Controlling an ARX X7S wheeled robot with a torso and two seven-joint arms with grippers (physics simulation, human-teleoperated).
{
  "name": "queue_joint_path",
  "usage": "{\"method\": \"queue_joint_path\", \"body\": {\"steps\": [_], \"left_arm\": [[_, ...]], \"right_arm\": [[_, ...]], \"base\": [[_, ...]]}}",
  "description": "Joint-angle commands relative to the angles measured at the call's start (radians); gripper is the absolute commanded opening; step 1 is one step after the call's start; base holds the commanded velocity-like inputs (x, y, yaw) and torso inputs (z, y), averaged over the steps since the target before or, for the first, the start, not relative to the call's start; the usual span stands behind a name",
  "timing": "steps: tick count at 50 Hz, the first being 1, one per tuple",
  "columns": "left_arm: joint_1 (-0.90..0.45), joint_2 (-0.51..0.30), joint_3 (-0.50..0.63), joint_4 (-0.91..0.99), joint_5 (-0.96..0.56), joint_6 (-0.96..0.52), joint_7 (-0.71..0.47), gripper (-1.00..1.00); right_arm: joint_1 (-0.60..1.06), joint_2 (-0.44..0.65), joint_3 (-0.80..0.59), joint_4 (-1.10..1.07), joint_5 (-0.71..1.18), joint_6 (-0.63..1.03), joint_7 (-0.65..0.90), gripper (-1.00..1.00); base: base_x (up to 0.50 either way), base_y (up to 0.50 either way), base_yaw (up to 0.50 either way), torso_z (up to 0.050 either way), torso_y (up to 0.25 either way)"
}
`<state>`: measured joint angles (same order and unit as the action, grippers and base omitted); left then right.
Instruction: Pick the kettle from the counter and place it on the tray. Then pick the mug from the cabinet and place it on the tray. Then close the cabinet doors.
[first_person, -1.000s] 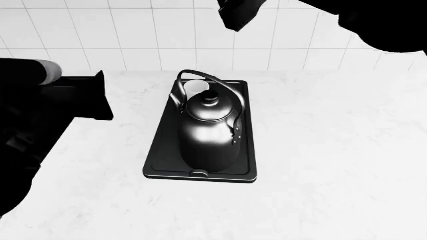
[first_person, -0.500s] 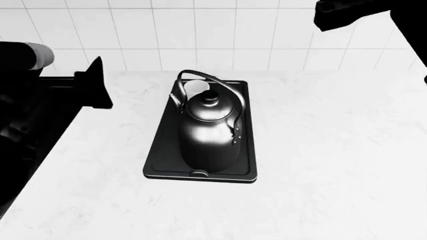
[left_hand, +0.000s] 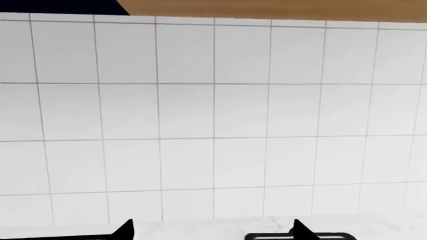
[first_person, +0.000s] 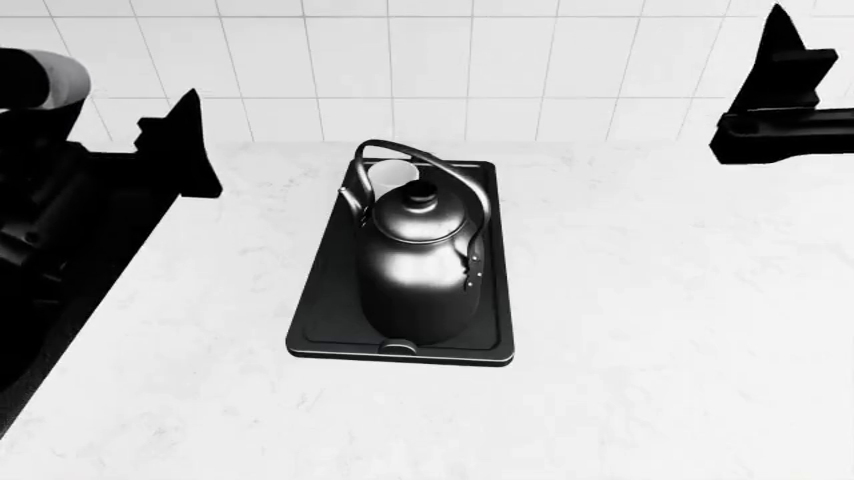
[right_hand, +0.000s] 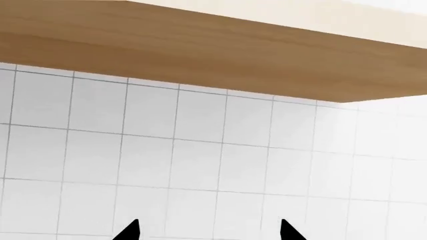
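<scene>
The kettle (first_person: 418, 262) stands on the black tray (first_person: 310, 312), which lies on the white counter (first_person: 641, 330) near its back edge by the tiled wall (first_person: 441, 70), and the little white mug (first_person: 388, 178) sits at the tray's far end, just behind the kettle and under its wire handle. The left gripper (left_hand: 212, 231) is up in the air over the counter's left side with its two tips wide apart and nothing in them. The right gripper (right_hand: 208, 231) is up over the right side, also wide apart and holding nothing, facing the wall under the brown wooden cabinet (right_hand: 213, 55).
</scene>
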<state>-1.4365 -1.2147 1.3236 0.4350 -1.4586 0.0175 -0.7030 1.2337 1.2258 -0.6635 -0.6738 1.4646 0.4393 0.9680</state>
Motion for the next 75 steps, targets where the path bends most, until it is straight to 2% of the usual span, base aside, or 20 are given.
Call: {"method": "queue_joint_path", "body": {"steps": [1,21,75], "left_arm": [[-0.010,0.009,-0.003,0.000,0.003,-0.022,-0.016,1.00],[0.000,0.002,-0.007,0.002,0.005,-0.020,-0.015,1.00],[-0.003,-0.018,-0.026,0.021,0.008,-0.045,-0.030,1.00]], "right_arm": [[-0.127,0.073,0.008,-0.047,-0.045,-0.116,0.011,1.00],[-0.111,0.055,0.012,-0.040,-0.049,-0.091,0.026,1.00],[-0.104,0.048,0.038,-0.053,-0.035,-0.091,0.035,1.00]], "base": [[0.00,0.00,0.00,0.000,0.000],[0.00,0.15,0.00,0.000,0.000],[0.00,0.36,0.00,0.000,0.000]]}}
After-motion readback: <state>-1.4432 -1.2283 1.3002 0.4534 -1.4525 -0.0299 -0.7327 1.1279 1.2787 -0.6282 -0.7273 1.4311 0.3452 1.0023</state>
